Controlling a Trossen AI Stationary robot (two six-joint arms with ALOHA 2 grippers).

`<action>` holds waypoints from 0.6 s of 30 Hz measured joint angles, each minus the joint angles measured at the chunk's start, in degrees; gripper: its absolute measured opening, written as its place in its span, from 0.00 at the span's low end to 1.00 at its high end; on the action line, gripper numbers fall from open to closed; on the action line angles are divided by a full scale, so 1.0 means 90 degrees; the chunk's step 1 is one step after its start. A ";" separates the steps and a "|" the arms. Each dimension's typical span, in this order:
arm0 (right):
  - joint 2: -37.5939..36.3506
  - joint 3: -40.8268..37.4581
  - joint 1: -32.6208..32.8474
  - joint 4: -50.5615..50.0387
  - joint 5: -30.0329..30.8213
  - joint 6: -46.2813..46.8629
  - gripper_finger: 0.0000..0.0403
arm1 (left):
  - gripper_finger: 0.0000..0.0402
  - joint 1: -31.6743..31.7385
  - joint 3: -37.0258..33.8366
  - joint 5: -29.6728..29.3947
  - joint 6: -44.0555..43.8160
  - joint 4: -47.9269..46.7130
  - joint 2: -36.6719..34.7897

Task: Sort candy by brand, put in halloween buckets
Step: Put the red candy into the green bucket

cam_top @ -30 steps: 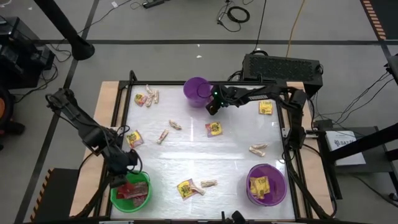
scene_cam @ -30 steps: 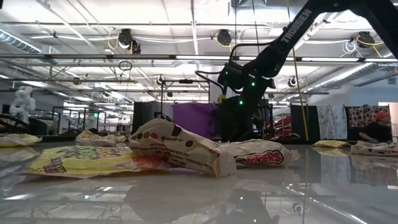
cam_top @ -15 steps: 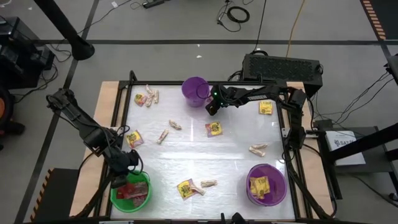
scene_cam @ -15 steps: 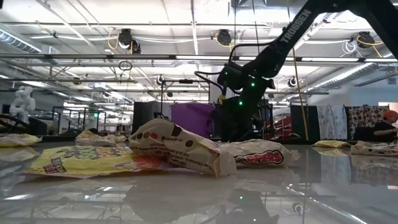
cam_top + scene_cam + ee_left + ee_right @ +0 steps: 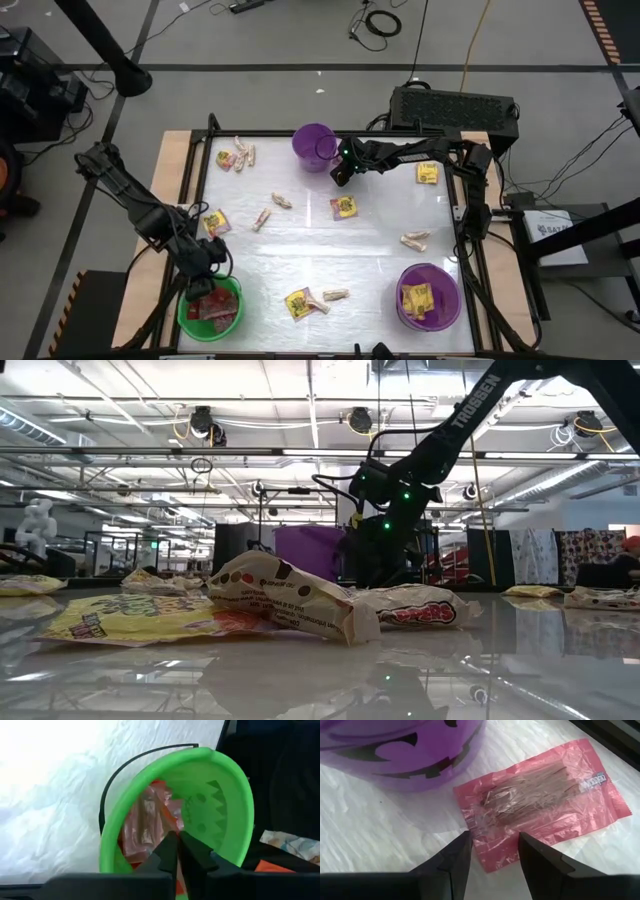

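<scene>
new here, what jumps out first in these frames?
The bright green bucket at the table's near-left corner, already holding red packets, with the left hand hanging right over its mouth. Next, the right hand, fingers open, poised over a flat red packet lying beside the purple bucket at the far edge. Loose candy dots the white tabletop.

Robotics lab, exposed ceiling lights (image 5: 205, 420), floor cables (image 5: 380, 20)

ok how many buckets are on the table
3: a green bucket at the near left corner, a purple bucket at the near right corner, and another purple one at the far edge, middle.
</scene>
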 joint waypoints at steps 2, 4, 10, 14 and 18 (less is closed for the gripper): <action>0.0000 -0.0002 0.0000 -0.0005 -0.0015 0.0000 0.39 | 0.10 0.0000 0.0000 0.0006 -0.0029 0.0000 0.0033; 0.0000 -0.0005 0.0000 -0.0005 -0.0020 0.0000 0.39 | 0.16 0.0000 0.0000 0.0005 -0.0028 -0.0002 0.0067; 0.0002 -0.0007 0.0000 -0.0010 -0.0034 -0.0002 0.39 | 0.31 0.0017 0.0000 0.0388 -0.0041 0.0023 0.0081; 0.0005 -0.0008 0.0002 0.0001 -0.0037 0.0000 0.39 | 0.33 0.0083 0.0061 0.1299 -0.0044 0.0031 0.0081; 0.0005 -0.0010 0.0005 0.0015 -0.0047 -0.0001 0.36 | 0.33 0.0207 0.0334 0.1397 -0.0003 0.0148 -0.0015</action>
